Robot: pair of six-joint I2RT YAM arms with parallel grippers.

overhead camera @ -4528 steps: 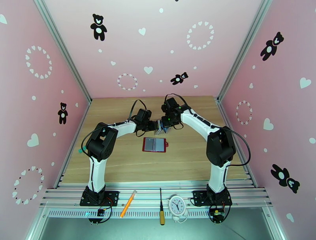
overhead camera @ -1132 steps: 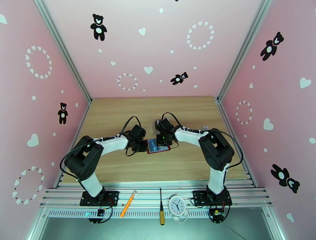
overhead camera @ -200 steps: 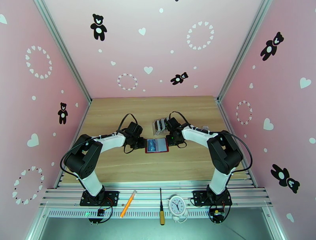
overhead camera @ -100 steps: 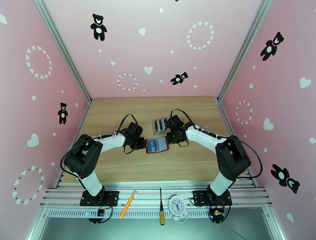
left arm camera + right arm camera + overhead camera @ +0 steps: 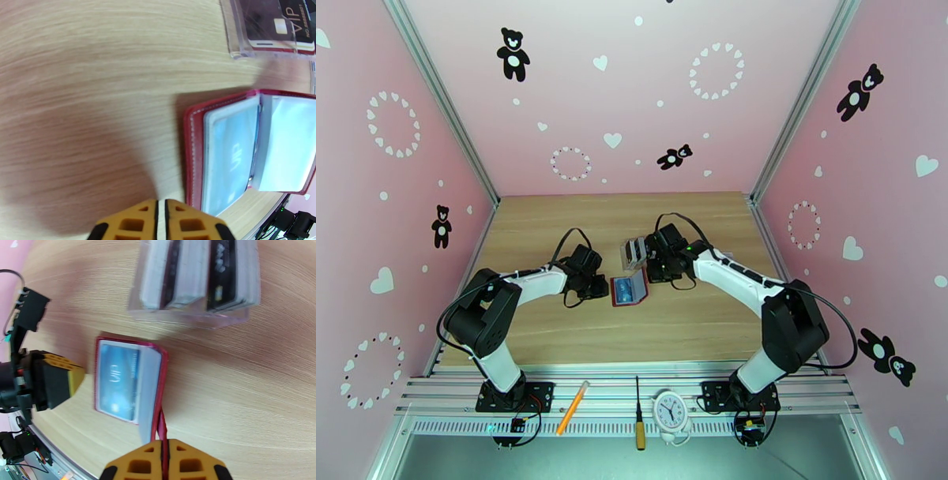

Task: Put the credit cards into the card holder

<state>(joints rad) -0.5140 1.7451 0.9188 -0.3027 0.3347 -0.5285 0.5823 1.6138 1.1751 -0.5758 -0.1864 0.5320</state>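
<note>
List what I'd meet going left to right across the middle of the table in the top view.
In order: left gripper, shut → dark-red folding leather-like card holder → right gripper, shut on the holder's lifted right flap. The clear slotted plastic stand sits behind the holder and overlaps it sideways, so it is left out.

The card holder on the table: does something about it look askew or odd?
Yes. The card holder does not lie flat: its right cover stands lifted, half folded over the blue card inside. The right end effector is shut on the red tab at that cover's edge.
</note>
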